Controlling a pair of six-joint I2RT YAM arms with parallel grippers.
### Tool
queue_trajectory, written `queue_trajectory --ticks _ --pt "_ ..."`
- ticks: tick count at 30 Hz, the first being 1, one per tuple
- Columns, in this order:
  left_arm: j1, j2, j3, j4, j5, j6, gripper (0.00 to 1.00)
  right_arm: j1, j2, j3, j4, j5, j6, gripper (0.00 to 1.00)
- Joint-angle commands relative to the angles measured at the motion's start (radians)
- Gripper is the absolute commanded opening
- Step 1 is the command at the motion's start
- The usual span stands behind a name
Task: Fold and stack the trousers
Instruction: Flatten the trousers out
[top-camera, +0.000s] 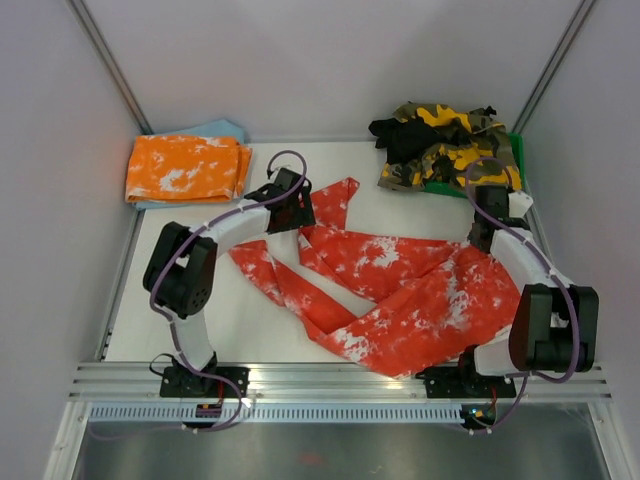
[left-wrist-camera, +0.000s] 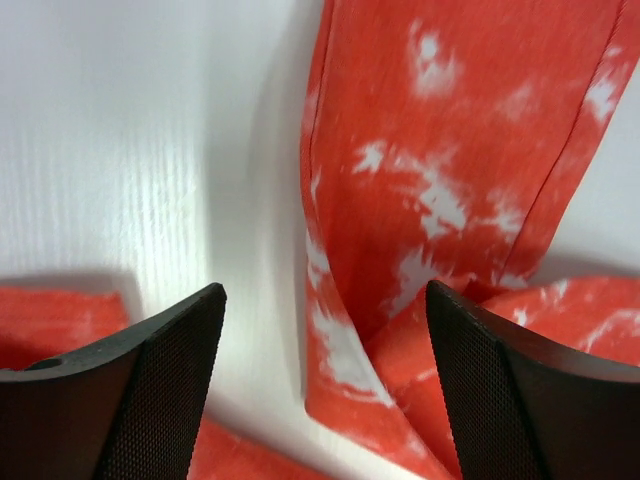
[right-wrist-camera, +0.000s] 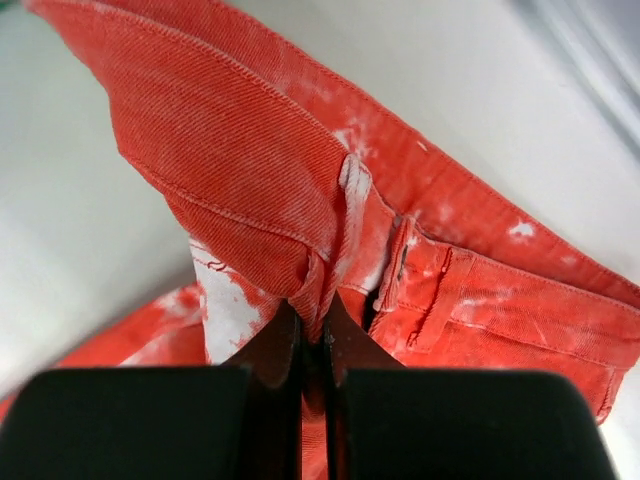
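Right wrist, R hand (right-wrist-camera: 312, 325) pinching trousers (right-wrist-camera: 230, 150), L hand (left-wrist-camera: 325, 292) spread wide

Overhead camera looks down; both wrist cameras closely share the trousers (top-camera: 400, 290).

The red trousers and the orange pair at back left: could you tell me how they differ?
The red trousers lie spread and unfolded mid-table; the orange pair is folded. The right gripper clamps the red trousers; the orange pair is untouched. Both have white splotches.
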Motion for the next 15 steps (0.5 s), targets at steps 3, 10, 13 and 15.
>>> queue_trajectory --ticks 3,10,13,15 --pt "-0.002 0.127 0.169 0.079 -0.004 -0.091 0.82 -0.059 -0.019 -0.078 0.000 -0.063 -0.038 0.03" --pt "-0.003 0.308 0.357 -0.038 -0.067 -0.118 0.78 -0.101 -0.011 -0.099 -0.052 -0.077 0.025 0.10" --pt "-0.003 0.328 0.343 -0.010 -0.031 -0.135 0.72 -0.159 -0.059 -0.127 -0.040 -0.163 0.033 0.09" --pt "-0.003 0.346 0.337 -0.011 -0.024 -0.160 0.68 -0.168 -0.103 -0.142 -0.031 -0.180 0.031 0.10"
